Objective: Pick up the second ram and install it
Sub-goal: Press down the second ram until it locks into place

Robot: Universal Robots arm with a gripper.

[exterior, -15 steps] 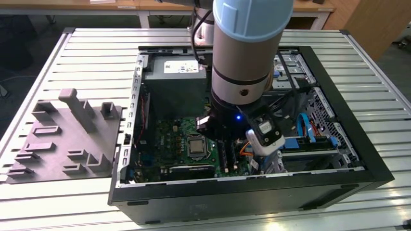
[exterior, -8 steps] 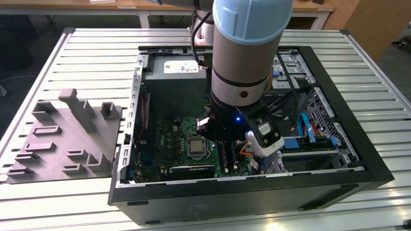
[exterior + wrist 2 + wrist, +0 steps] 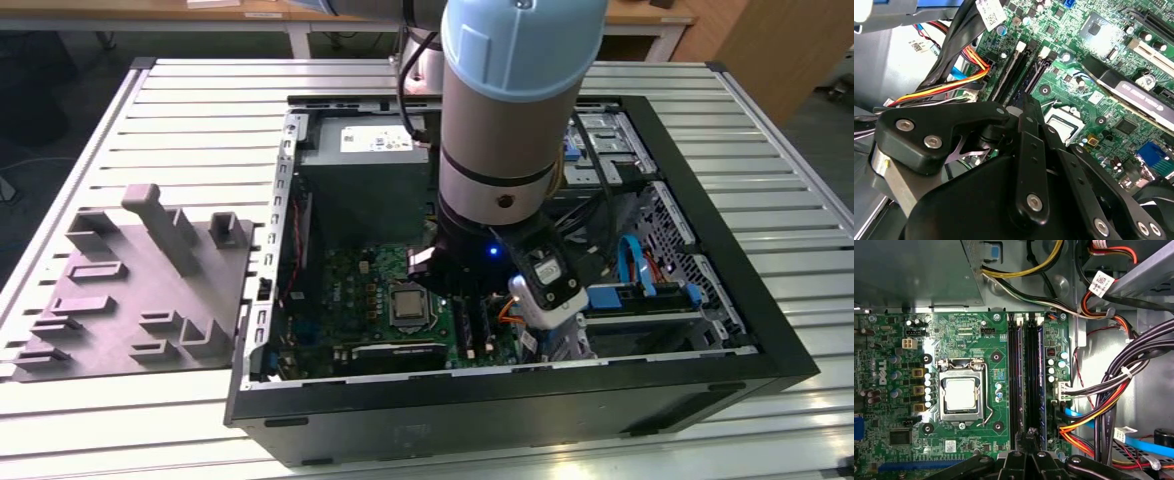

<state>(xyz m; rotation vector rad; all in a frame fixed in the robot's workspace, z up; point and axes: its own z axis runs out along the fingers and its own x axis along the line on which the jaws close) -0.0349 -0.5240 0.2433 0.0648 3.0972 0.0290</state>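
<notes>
exterior view: we see the arm reaching down into the open computer case (image 3: 747,345) on the bench (image 3: 160,110), tool (image 3: 467,290) low over the motherboard | second wrist view: tool (image 3: 1026,102) pressed together just above the ram slots (image 3: 1021,70); whether it pinches the ram we cannot tell | first wrist view: tool (image 3: 1030,435) at the near end of the ram slots (image 3: 1026,375), two slots seem filled | risk: a tilted or misaligned stick could jam; the cables (image 3: 1114,385) at the right lie near.

Readable text: DELL on the motherboard; cable tags (image 3: 1101,284) too blurred.
</notes>
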